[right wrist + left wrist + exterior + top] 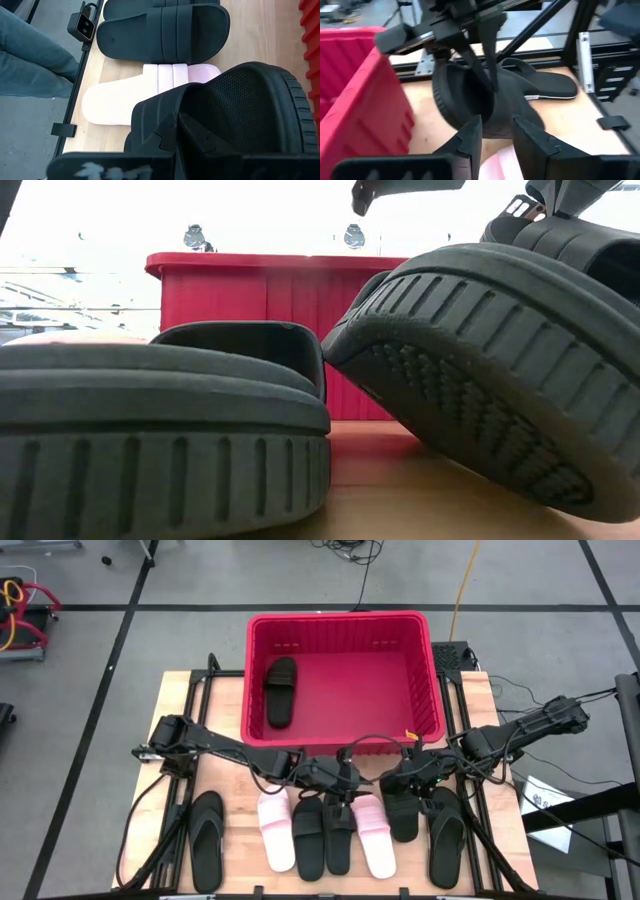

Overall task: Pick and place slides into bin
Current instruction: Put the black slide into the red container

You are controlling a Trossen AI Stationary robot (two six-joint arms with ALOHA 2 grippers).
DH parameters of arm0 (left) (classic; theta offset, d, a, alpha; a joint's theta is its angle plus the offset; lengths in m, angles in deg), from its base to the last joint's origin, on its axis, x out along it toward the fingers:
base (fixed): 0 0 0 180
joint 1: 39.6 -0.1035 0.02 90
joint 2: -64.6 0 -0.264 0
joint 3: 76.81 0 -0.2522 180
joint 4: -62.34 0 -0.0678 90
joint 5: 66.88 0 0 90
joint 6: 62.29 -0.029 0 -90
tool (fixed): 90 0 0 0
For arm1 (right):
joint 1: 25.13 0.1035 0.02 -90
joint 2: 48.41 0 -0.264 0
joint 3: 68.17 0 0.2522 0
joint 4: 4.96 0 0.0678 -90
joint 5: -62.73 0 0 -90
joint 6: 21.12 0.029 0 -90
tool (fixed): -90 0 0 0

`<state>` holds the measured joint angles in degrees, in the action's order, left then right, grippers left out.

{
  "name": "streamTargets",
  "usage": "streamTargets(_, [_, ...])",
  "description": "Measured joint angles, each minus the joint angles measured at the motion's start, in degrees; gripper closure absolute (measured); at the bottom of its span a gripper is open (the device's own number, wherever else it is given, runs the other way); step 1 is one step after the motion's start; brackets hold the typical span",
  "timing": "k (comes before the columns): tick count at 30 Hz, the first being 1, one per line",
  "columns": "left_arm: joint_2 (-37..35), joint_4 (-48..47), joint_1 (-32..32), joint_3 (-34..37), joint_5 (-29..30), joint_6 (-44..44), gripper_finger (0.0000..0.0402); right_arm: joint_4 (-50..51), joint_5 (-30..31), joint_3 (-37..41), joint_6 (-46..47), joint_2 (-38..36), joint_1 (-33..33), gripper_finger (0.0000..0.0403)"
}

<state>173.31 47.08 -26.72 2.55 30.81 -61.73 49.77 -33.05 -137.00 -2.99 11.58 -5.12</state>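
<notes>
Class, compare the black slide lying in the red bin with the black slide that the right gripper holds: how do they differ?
The slide in the bin lies flat on the bin floor; the slide in the right gripper, the held slide, is tilted, one end raised. The binned one is untouched; the held one is clamped at its band. Both are black band slides.

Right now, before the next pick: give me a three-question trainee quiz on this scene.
1. True or false: the bright red ribbed plastic crate is empty.
2. The tilted black rubber band slide is held up by: A) nothing, it lies flat B) the right tool C) the crate's rim
3. Fill in: ___ pale pink band slides lie on the wooden table.
Key: 1 false, one black band slide lies inside; 2 B, while the left tool is open; 3 two.
</notes>
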Motion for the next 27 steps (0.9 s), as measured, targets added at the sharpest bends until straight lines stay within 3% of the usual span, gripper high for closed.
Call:
streamTargets(4, [-0.02,-0.23,0.11,0.00,6.70,0.73,0.0258,-0.72,-0.09,0.02,0.00,0.02,0.00,0.0403])
streamTargets(11, [0.46,-0.21,0.14,0.00,7.37,7.57,0.0215,-2.95,-0.33,0.07,-1.41,0.02,0.00,0.0403])
streamTargets(22, [3.56,1.39,-0.24,0.01,6.97,21.18,0.0206,-5.69,-0.28,0.07,-3.04,0.06,0.00,0.0403])
streamTargets(27, [3.85,2.45,-0.55,0.02,5.81,22.65,0.0206,-6.03,-0.26,0.07,-3.87,0.04,0.00,0.0403])
